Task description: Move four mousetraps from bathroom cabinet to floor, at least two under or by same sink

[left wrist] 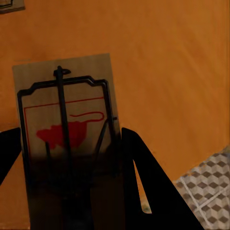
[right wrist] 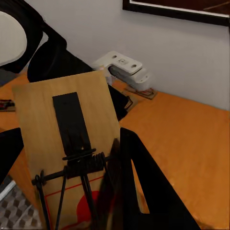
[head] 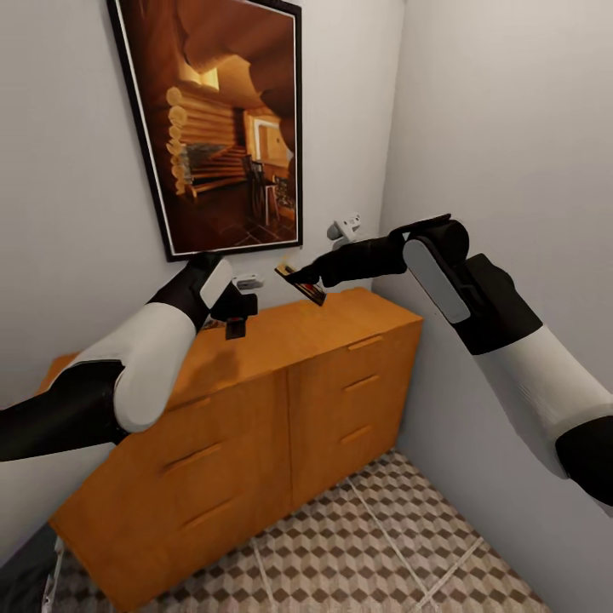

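Head view first: my right claw [head: 300, 277] is clamped on a mousetrap [head: 301, 283], lifted clear above the cabinet [head: 281, 400] near its far right end; my right wrist view shows that trap [right wrist: 72, 143] tilted between my dark fingers [right wrist: 139, 182]. My left claw [head: 236, 322] is clamped on a second mousetrap [left wrist: 67, 139], its red mouse mark showing in my left wrist view, held just over the cabinet's orange top. Outward from there, two more traps seem to lie on the cabinet top against the far wall, one beside a white fixture [right wrist: 123, 68], one at the picture's edge [right wrist: 5, 104]; both are small and hard to read. The patterned bathroom floor [head: 400, 545] below holds no trap that I can see. I judge two traps are picked, none placed, and the sink is still to be reached.
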